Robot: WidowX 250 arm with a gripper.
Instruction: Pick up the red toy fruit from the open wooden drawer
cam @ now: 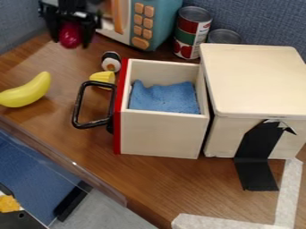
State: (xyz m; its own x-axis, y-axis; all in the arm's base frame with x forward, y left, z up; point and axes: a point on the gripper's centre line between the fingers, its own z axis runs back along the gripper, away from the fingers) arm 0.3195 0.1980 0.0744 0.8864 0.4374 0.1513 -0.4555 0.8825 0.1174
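Over wood (pixel 161 181), the cut-off tool (pixel 71 42) grips something red (pixel 70 35).

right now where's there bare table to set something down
Widest: in front of the open drawer, up to the black tape and white tape. Smaller: between the banana and black handle. Crowded: behind the handle, with the yellow piece, sushi roll and toy microwave; the gripper hangs at upper left.

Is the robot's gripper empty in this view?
No, the black gripper holds a round red thing between its fingers, near the blue toy microwave.
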